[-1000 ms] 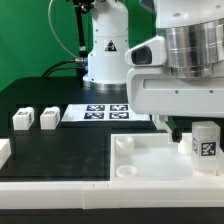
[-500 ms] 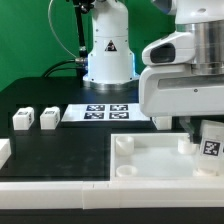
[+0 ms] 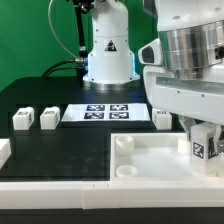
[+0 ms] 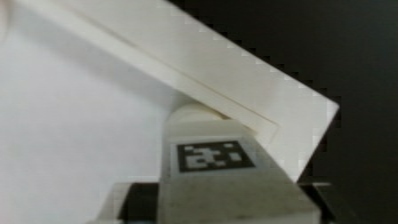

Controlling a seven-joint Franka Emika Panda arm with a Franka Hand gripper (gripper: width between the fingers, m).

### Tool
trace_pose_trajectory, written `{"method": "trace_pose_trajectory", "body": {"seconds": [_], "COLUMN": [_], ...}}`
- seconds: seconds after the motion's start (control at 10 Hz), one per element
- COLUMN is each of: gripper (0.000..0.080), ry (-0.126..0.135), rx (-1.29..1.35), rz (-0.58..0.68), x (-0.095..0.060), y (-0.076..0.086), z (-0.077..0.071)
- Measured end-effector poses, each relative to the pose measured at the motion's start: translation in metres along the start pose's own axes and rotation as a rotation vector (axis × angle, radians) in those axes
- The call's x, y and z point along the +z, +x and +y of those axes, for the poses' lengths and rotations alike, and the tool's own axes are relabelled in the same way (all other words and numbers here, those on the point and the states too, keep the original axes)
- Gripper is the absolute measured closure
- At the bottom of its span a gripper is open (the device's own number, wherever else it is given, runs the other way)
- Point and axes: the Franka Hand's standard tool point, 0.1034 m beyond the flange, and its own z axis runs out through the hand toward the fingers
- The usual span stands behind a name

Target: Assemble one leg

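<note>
On the exterior view's left, two spare legs (image 3: 22,119) sit on the bench (image 3: 60,150), with the marker board (image 3: 105,111) beyond them. Further right, the tool (image 3: 203,133) is clamped on the leg (image 3: 203,149), upright over a corner of the white tray part (image 3: 150,160). We should hold it vertical and centre it on the socket before turning gently. The wrist view shows its tag (image 4: 214,155) against the corner wall; we cannot tell whether it is seated.

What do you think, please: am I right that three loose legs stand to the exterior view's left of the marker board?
Not quite: the exterior view shows two loose legs, the outer leg and the inner leg, to the exterior view's left of the marker board.
</note>
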Motion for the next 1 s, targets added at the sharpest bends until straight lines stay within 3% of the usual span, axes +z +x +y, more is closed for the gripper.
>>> {"method": "trace_pose_trajectory", "body": {"seconds": [0.2,0.5,0.6,0.7,0.8,1.0], "gripper": [0.0503,0.0503,0.0503,0.0320,0.0209,0.0161], "ry": [0.027,0.023,0.006,-0.016,-0.010,-0.011], "rx": [0.264,0.166,-0.069,-0.282,-0.314,-0.501], "rz": [-0.040,-0.040,-0.029,-0.022,-0.019,-0.018], "x": [0.0012,0.0011,-0.0016,-0.0042,-0.0032,-0.0024], "y": [-0.0009,-0.0021,-0.0024,-0.0045,-0.0031,-0.0019], "z": [-0.0007,-0.0002,-0.0025,-0.0045,-0.0048,-0.0039]}}
